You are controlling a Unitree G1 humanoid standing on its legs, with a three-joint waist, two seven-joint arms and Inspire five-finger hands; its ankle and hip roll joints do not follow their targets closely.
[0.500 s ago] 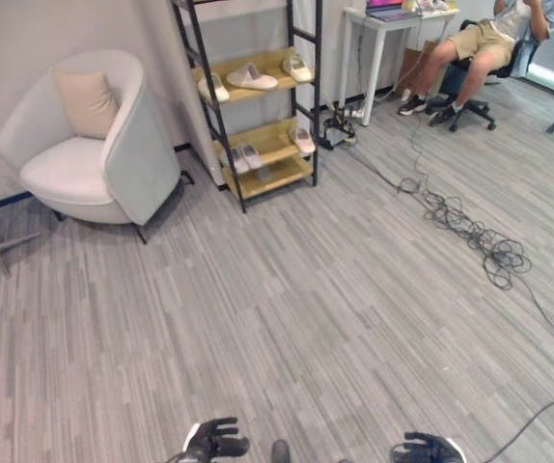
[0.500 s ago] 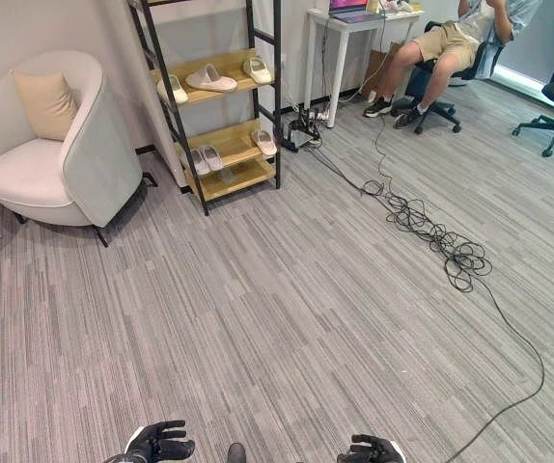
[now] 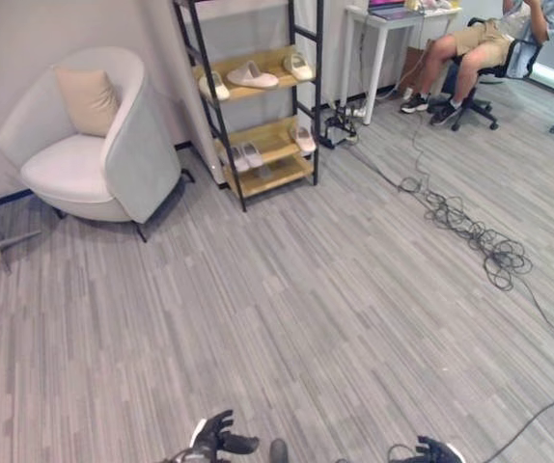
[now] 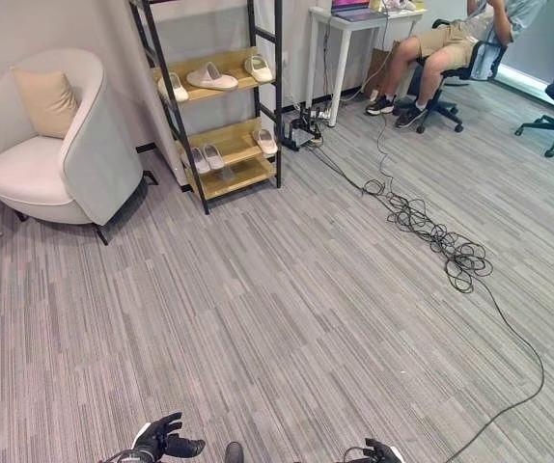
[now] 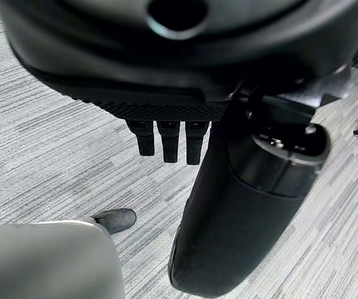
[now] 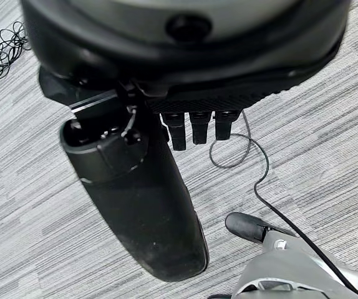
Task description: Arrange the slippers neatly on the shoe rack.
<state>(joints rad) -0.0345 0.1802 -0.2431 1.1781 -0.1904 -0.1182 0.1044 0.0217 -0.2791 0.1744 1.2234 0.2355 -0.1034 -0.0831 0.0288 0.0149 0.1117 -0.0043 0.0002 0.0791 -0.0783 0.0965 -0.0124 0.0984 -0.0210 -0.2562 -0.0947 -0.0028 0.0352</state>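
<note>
The shoe rack (image 3: 273, 145), black-framed with wooden shelves, stands against the far wall. Its upper shelf carries three pale slippers (image 3: 251, 75), one lying sideways in the middle. On the lower shelf a pair of slippers (image 3: 243, 156) sits side by side, with a single slipper (image 3: 303, 140) at the right end. Far back from the rack, my left hand (image 3: 214, 441) and right hand (image 3: 433, 451) hang low over the grey floor. Both are open and hold nothing, as the left wrist view of the left hand (image 5: 241, 218) and the right wrist view of the right hand (image 6: 135, 199) also show.
A white armchair (image 3: 113, 154) with a beige cushion (image 3: 86, 101) stands left of the rack. A tangled black cable (image 3: 480, 241) runs across the floor at the right. A person (image 3: 480, 43) sits on an office chair by a white desk (image 3: 378, 34).
Both hands have stayed near the lower edge of the eye views. The rack and slippers stand as before.
</note>
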